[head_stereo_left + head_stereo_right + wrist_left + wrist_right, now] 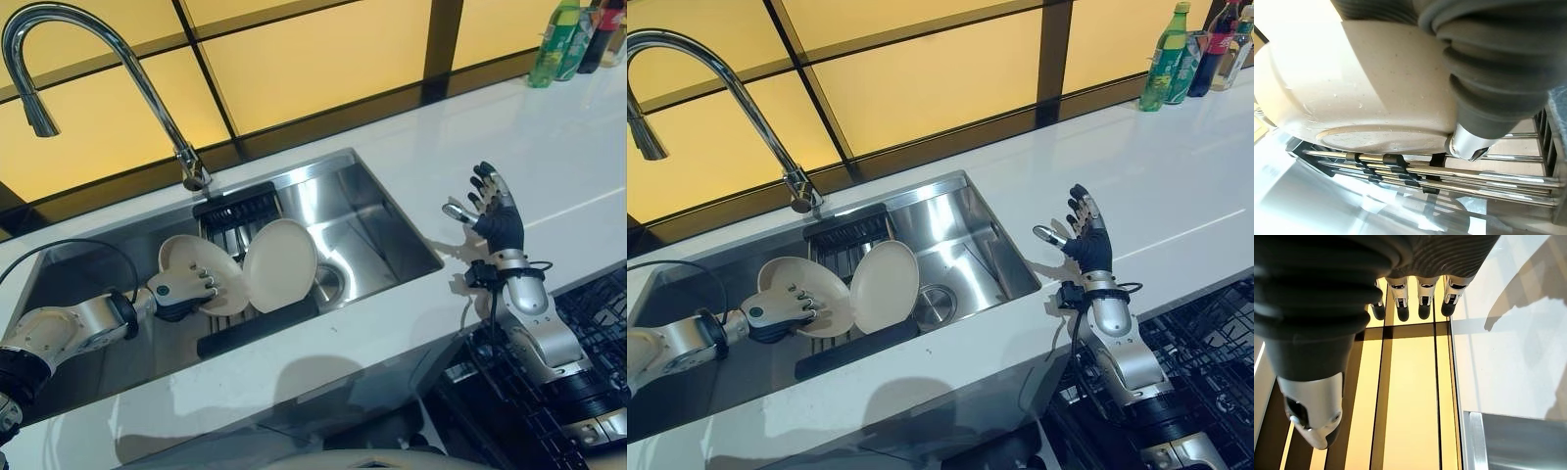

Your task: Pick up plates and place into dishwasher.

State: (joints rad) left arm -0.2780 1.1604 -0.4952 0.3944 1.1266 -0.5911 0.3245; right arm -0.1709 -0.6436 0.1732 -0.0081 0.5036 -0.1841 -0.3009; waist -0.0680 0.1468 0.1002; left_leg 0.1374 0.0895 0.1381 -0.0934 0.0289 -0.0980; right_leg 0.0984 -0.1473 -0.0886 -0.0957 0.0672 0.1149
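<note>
Cream plates (279,262) stand in the rack (257,326) inside the sink (392,230); the left hand (184,289) curls its fingers over the nearer plate (201,269). The right hand (493,213) hovers open above the worktop (549,147). A shallow hold could let the plate slip and knock its neighbour.

Silver dark-tipped fingers (1424,296), ribbed covers.

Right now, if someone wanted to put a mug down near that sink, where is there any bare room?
The white counter lies bare between the sink and the bottles, behind the raised, open right hand. The sink's right part, around the drain, is free too. Its middle is crowded: two plates stand in a rack, the left hand on one.
</note>
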